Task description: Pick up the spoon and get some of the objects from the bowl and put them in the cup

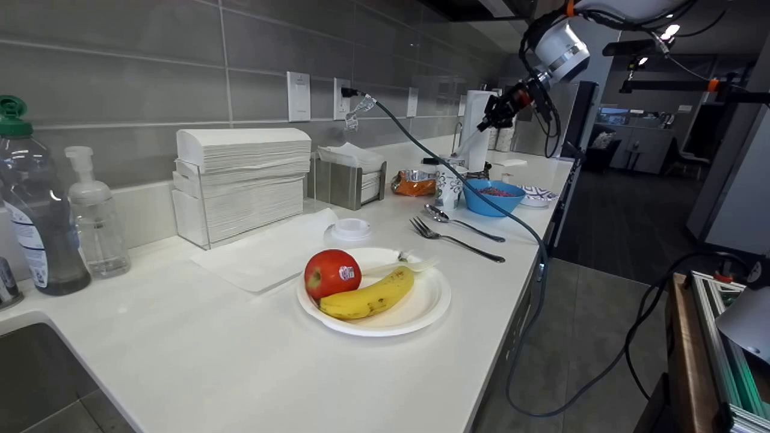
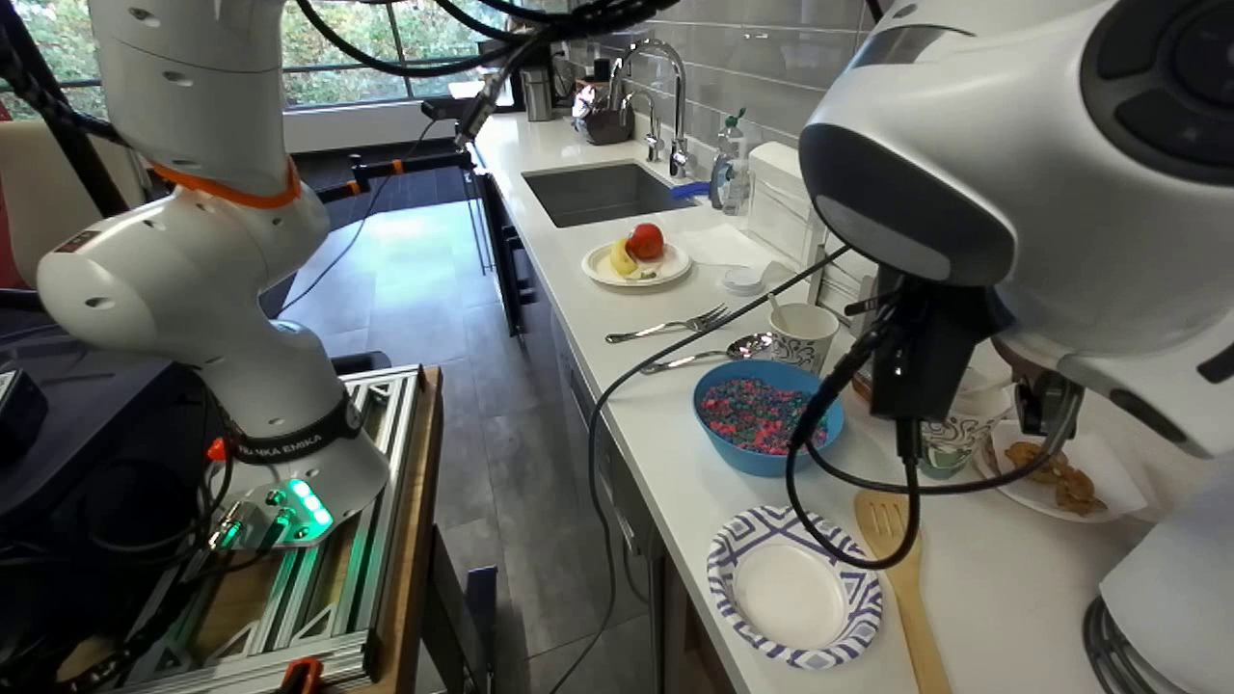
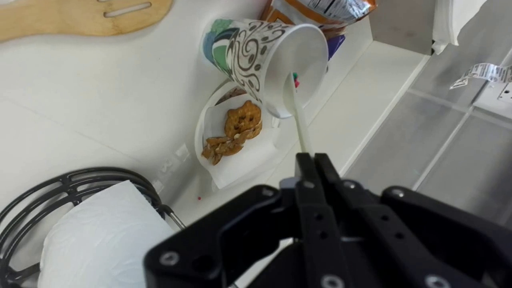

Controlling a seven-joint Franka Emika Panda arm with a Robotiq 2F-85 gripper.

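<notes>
My gripper (image 3: pixel 311 157) is shut on the handle of a white plastic spoon (image 3: pixel 301 124). In the wrist view the spoon's head is at the mouth of a patterned paper cup (image 3: pixel 250 58); I cannot tell whether it touches the wall. A few green and pink bits (image 3: pixel 295 81) show inside the cup. This cup is partly hidden by cables in an exterior view (image 2: pixel 950 445). The gripper (image 1: pixel 483 127) and spoon (image 1: pixel 468 142) also show in an exterior view, tilted down. The blue bowl (image 2: pixel 747 460) holds many pink and blue-green bits; it shows in both exterior views (image 1: pixel 481 207).
Another paper cup (image 2: pixel 805 333) with a light stick stands beside the bowl. A metal spoon (image 1: pixel 463 224) and fork (image 1: pixel 457 242), fruit plate (image 1: pixel 373 328), patterned plate (image 2: pixel 795 598), wooden spatula (image 3: pixel 80 18), pretzel plate (image 3: pixel 256 156) and paper towel roll (image 3: pixel 104 240) are around. A cable (image 1: pixel 511 213) hangs across the counter.
</notes>
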